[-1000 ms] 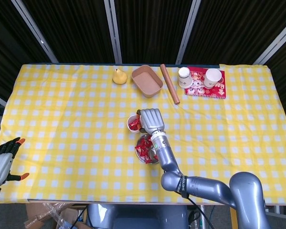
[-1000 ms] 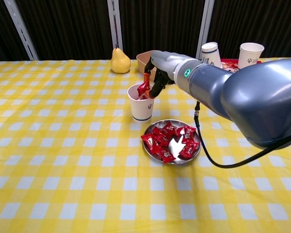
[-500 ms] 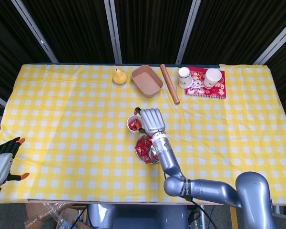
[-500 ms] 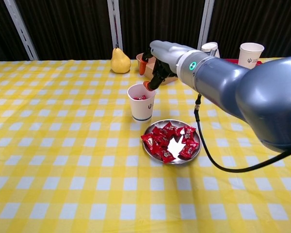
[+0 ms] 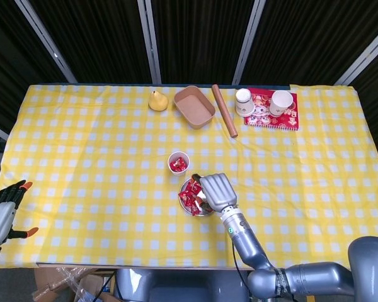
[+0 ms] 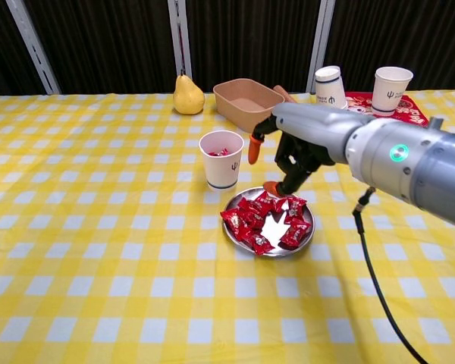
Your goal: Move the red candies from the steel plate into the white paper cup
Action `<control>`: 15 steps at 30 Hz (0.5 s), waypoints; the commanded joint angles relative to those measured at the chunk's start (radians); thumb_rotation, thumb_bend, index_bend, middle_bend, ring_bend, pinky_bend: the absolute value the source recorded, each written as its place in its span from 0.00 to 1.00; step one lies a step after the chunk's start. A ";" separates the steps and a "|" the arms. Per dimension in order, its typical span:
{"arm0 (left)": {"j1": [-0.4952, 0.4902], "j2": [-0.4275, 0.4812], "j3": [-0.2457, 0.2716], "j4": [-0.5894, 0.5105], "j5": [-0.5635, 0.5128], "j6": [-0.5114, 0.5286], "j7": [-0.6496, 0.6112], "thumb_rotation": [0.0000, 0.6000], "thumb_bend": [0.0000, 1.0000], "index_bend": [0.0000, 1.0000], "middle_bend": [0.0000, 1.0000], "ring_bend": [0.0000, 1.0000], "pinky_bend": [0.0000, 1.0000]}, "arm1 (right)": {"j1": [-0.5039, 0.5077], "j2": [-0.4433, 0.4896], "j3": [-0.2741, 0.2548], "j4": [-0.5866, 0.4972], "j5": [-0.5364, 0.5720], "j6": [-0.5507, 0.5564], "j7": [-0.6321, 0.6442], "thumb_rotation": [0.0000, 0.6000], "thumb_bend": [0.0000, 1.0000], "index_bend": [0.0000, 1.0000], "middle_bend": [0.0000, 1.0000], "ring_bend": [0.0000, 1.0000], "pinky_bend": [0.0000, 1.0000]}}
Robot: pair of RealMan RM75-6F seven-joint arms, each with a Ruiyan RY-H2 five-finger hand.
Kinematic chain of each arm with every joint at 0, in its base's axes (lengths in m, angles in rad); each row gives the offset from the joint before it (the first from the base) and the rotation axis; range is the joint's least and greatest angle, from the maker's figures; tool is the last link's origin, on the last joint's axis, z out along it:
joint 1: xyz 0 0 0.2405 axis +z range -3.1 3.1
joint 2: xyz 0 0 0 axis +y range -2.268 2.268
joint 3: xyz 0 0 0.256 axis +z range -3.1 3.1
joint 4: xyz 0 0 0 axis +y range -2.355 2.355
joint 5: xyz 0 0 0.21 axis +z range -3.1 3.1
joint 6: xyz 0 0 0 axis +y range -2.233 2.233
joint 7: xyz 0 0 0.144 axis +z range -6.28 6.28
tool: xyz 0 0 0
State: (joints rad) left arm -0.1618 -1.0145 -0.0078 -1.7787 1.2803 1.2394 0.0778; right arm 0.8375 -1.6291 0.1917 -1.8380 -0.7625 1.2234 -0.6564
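The red candies (image 6: 264,220) lie heaped in the steel plate (image 6: 307,238), most of them on its left and far parts, with a bare patch of steel showing near the middle. A few more already sit inside the white paper cup (image 6: 221,159), which stands upright just beyond the plate's far-left edge, close to it but not touching as far as we can tell.

Our right hand (image 6: 288,155) hangs over the far rim of the plate, so the pile sits directly below and slightly toward us from the fingers (image 6: 273,186). In the chest view the fingers point down with the orange tips apart, a finger raised toward the cup and the thumb lower, just above the nearest wrappers; we see nothing held between them, so we read the hand as spread and empty. In the head view the same hand (image 5: 217,192) covers the right part of the plate (image 5: 188,209), and the candies (image 5: 188,197) show only on its left.

The relation we care about is short: the candies are under the fingertips, the cup is up and to the left of the hand. We judge a move to the right and toward us comes first.

Our left hand (image 5: 1,214) sits at the near-left corner of the surface (image 5: 82,163), well apart from everything, fingers apart and holding nothing. The right hand is plainly the nearer one.
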 commanded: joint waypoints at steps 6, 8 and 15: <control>0.005 -0.010 0.000 0.012 0.013 0.019 0.012 1.00 0.03 0.00 0.00 0.00 0.00 | -0.055 -0.012 -0.070 0.028 -0.041 0.010 0.026 1.00 0.40 0.36 0.87 0.90 0.88; 0.006 -0.012 0.000 0.013 0.014 0.021 0.014 1.00 0.03 0.00 0.00 0.00 0.00 | -0.059 -0.019 -0.067 0.052 -0.041 0.010 0.031 1.00 0.40 0.33 0.87 0.90 0.88; 0.006 -0.015 -0.001 0.014 0.010 0.021 0.020 1.00 0.03 0.00 0.00 0.00 0.00 | -0.066 -0.031 -0.051 0.126 -0.023 -0.008 0.040 1.00 0.40 0.33 0.87 0.91 0.88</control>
State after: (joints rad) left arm -0.1557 -1.0295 -0.0091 -1.7643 1.2902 1.2604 0.0977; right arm 0.7740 -1.6557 0.1360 -1.7277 -0.7893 1.2205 -0.6194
